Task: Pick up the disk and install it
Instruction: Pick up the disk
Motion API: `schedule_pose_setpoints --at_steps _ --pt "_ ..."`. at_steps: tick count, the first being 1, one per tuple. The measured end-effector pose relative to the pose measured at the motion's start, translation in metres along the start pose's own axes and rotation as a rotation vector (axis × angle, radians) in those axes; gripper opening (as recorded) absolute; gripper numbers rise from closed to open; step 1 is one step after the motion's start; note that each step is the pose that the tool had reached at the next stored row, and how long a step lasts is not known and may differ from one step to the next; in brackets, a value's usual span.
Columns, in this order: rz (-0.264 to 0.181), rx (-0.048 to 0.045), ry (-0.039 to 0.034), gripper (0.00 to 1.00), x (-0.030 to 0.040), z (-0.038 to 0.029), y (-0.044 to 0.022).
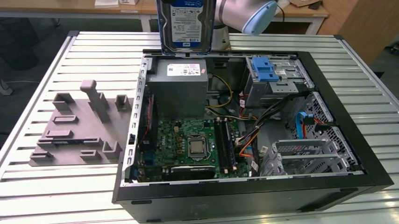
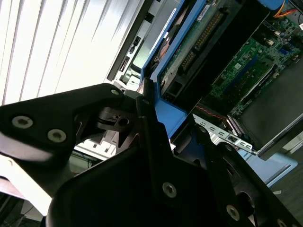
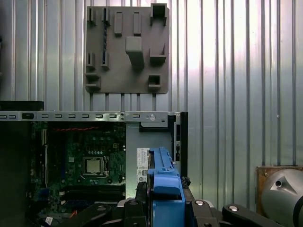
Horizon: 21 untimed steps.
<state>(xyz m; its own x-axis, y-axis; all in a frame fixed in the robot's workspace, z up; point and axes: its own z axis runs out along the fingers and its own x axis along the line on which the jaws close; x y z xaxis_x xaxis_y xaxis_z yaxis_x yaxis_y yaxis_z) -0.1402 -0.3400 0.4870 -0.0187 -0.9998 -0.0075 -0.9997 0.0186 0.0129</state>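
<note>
Arm (image 1: 248, 14) enters at the exterior view's top edge, blue-capped wrist joint showing. Tool (image 3: 164, 194) is clamped on the disk (image 1: 185, 23), black fingers (image 2: 147, 124) pressing both sides.

**Lighting.** In the exterior view we see even, diffuse light from above. The slatted table (image 1: 37, 186) is bright, and the open computer case (image 1: 249, 200) holds soft shadow along its inner walls. In the first wrist view we note pale bands of glare running along the slats. In the second wrist view the slats wash out to near white, and the gripper (image 2: 170, 124), clasping the disk (image 2: 189, 52), is a dark, underlit mass.
</note>
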Motion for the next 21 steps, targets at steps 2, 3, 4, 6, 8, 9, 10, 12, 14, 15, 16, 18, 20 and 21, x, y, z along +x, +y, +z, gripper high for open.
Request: schedule_pose_setpoints --at_steps 2,3,4,6,8,9,10,12,14,15,16,18,20,21 --pt "0.0 0.0 0.0 0.36 0.0008 0.0 0.0" --pt "0.0 0.0 0.0 0.36 0.0013 0.0 0.0" --pt "0.0 0.0 -0.0001 0.36 0.0017 0.0 0.0" --pt "0.0 0.0001 -0.0001 0.36 0.0021 0.0 -0.0001" --pt "0.0 -0.0001 0.0001 0.36 0.0022 0.0 -0.0007" --pt "0.0 -0.0001 0.0001 0.36 0.0022 -0.0001 -0.0016" --pt "0.0 0.0 0.0 0.36 0.0022 0.0 -0.0028" --pt "0.0 0.0 0.0 0.36 0.0022 -0.0001 -0.0051" --pt "0.0 0.0 0.0001 0.36 0.0022 -0.0001 -0.0071" --pt "0.0 -0.0001 0.0001 0.36 0.0022 -0.0002 -0.0079" --pt "0.0 -0.0001 0.0001 0.36 0.0022 -0.0002 -0.0086" --pt "0.0 0.0 0.0 0.36 0.0021 -0.0001 -0.01" --pt "0.0 0.0 0.0 0.36 0.0021 -0.0002 -0.0114" --pt "0.0 0.0 0.0 0.36 0.0021 -0.0002 -0.0136"
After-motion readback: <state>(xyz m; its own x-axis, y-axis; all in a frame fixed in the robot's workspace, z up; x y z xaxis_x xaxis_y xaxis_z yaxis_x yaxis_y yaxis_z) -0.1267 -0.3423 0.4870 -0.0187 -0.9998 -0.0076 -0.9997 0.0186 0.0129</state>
